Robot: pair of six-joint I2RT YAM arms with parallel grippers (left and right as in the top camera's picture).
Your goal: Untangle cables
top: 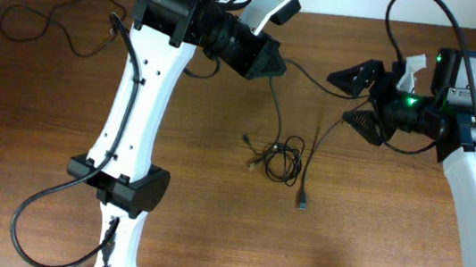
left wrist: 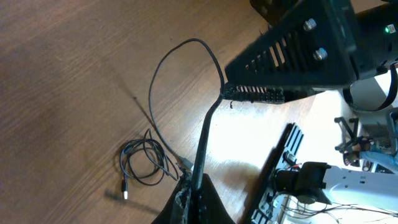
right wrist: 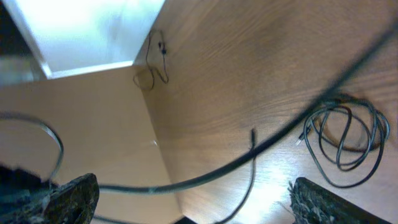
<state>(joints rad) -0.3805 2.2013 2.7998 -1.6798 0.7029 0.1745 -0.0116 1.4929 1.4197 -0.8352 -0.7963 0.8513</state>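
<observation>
The left gripper (top: 275, 64) is clenched on a thin black cord (top: 309, 79) and holds it off the desk (top: 191, 227), near the middle of the far edge. Two runs of black line leave the pinched fingers. One drops toward the desk's centre, and the other stretches sideways to the right gripper (top: 338, 97). I cannot tell whether both belong to the same cord.

The right gripper is released, its jaws spread wide. In its wrist view the stretched cord crosses the gap between the two fingers and neither closes on it. Whether the cord brushes a finger is not clear.

The rest of the cables lie on the wood, except for one hanging strand:

- **Coil:** A loose coil (top: 286, 157) of several overlapping loops sits flat at about the centre of the desk, with a small plug end poking out on its left side.
- **Strand:** A strand (top: 315, 147) curves down from below the right gripper, passes just beside the coil on its right, and ends in a plug (top: 302, 202) — this hangs in the air a little nearer the front edge than the coil.
- **Separate cord:** A wavy cord (top: 48, 22) lies well apart from the others — it is spread out at the far left corner of the desk, beyond the left arm.
</observation>
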